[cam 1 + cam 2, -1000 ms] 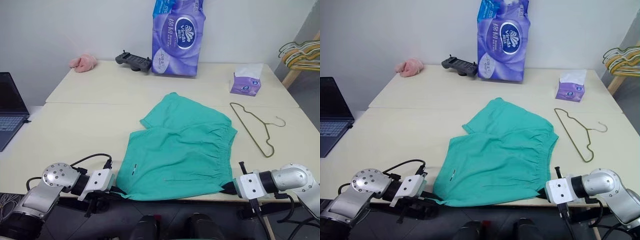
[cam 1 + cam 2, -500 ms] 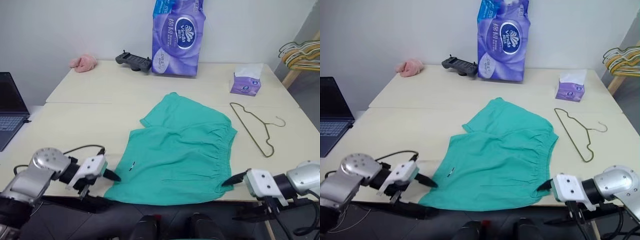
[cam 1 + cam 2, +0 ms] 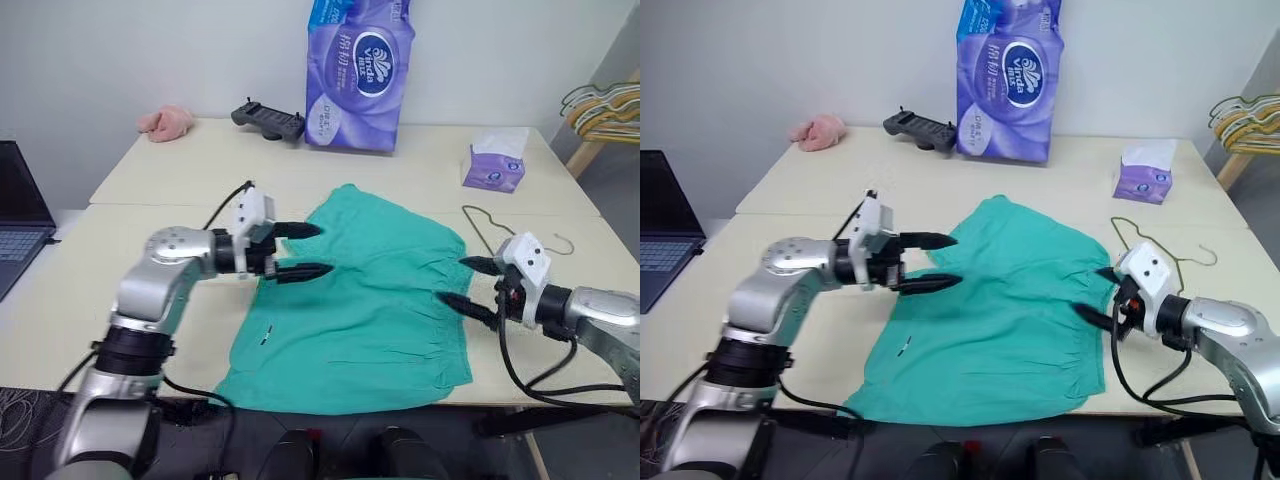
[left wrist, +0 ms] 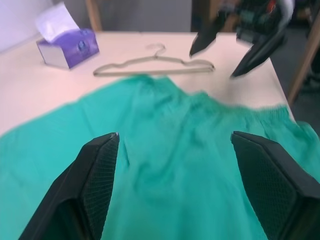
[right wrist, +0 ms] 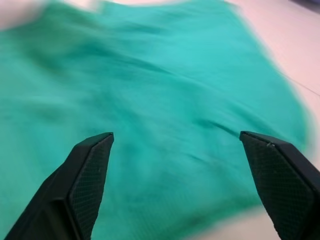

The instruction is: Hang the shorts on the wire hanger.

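Teal-green cloth shorts (image 3: 365, 290) lie flat on the desk (image 3: 150, 260), thin olive-gold wire hanger (image 3: 500, 240) just beside; left gripper (image 3: 300, 250) and right gripper (image 3: 470, 285) hover over them, jaws spread, probably lining up a grab.

Both arms: silver-grey metal casings, rounded elbow housings, darker black joint rings between segments. Left arm has a round flat cap with small screw holes on the elbow housing, black band lower down the forearm. Thin black cables loop loose from each arm, one arcing over the left wrist, one hanging under the right. White boxy wrist blocks. Left black two-finger gripper (image 3: 295, 250) and right black two-finger gripper (image 3: 468, 284): long tapered pointed fingers, cross-hatched textured inner pads (image 4: 100, 170). Red-orange wiring bit at the right wrist.
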